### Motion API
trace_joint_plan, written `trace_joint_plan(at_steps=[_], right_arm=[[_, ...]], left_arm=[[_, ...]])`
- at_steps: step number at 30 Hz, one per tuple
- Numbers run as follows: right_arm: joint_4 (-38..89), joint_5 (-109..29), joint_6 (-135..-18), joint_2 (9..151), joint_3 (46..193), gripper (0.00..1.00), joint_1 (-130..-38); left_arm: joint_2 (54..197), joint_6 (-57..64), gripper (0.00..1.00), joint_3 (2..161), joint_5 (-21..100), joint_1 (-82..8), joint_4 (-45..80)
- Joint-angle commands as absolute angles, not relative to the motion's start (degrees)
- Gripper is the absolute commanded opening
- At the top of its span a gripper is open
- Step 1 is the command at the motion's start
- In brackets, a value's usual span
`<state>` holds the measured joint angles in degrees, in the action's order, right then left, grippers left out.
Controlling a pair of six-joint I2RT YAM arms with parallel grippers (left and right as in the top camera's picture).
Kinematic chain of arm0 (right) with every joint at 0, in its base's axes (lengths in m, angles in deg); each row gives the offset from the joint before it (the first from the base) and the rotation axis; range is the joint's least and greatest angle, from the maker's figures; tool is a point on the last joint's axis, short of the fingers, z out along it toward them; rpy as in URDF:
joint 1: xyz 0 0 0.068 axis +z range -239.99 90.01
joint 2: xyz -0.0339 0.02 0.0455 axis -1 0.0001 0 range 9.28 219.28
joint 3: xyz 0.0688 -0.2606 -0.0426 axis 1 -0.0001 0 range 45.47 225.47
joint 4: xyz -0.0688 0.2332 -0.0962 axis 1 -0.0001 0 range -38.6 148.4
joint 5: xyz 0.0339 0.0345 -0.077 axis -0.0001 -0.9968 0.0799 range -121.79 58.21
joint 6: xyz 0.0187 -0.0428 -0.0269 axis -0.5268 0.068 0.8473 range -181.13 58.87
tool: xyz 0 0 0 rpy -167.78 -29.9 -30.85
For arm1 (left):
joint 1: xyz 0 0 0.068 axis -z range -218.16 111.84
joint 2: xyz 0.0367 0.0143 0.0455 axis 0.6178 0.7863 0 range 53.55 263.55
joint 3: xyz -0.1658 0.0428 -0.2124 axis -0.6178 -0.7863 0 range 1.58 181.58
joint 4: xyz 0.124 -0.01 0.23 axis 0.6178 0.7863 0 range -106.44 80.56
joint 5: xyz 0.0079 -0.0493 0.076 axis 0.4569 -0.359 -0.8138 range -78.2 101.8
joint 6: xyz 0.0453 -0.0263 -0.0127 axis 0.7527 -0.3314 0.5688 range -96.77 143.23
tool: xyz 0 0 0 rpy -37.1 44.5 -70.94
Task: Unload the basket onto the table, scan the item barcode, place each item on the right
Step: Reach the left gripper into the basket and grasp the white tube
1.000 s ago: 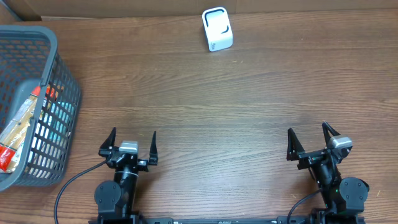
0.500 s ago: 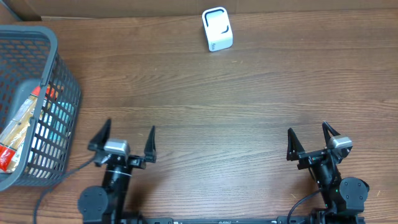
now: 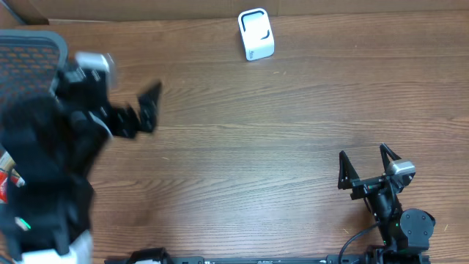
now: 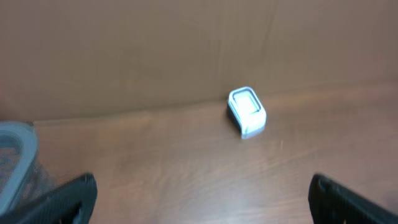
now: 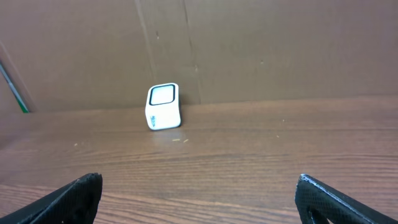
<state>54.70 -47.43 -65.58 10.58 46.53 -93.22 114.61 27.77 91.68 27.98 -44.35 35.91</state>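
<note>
Nothing is scanned yet. I still have to pick an item and show it to the white scanner [image 3: 256, 34], which stands far off by the cardboard wall [image 5: 261, 50]. My left gripper [image 4: 202, 200] is wide open and empty, up near the grey basket [image 3: 33, 38]. I think the item is in there; my arm hides most of it. My right gripper [image 3: 363, 158] is wide open and empty too. The table [image 3: 278, 117] is brown wood.

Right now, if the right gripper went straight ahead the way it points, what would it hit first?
Probably nothing on the table: the right gripper faces bare wood, and the scanner sits left of its line. The cardboard wall behind would likely come first, though depth is unclear.
</note>
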Motion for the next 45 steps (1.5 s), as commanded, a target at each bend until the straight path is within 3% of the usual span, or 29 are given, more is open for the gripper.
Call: trace_joint_plan(at_steps=[1,6,14,17,20,25,37,45], right_arm=[[55.0,-46.9,-65.6,10.6,46.0,1.0,-93.0],[55.0,-46.9,-65.6,10.6,46.0,1.0,-93.0],[55.0,-46.9,-65.6,10.6,46.0,1.0,-93.0],[55.0,-46.9,-65.6,10.6,46.0,1.0,-93.0],[55.0,-46.9,-65.6,10.6,46.0,1.0,-93.0],[55.0,-46.9,-65.6,10.6,46.0,1.0,-93.0],[55.0,-46.9,-65.6,10.6,46.0,1.0,-93.0],[55.0,-46.9,-65.6,10.6,46.0,1.0,-93.0]], left_arm=[[128.8,30.1,1.0,114.3,32.2,-48.2,48.1],[141.0,32.3,1.0,131.0,22.7,-52.0,55.6],[147.4,24.1,0.99,131.5,20.6,-64.4,62.3],[149.4,20.7,0.84,131.2,20.6,-72.1,66.0],[150.3,18.0,0.87,128.7,21.4,-79.2,66.8],[150.3,17.1,1.0,119.4,23.8,-87.5,63.3],[150.8,23.9,1.0,94.1,19.3,-89.4,43.2],[150.8,41.0,1.0,81.6,17.2,-89.4,29.0]])
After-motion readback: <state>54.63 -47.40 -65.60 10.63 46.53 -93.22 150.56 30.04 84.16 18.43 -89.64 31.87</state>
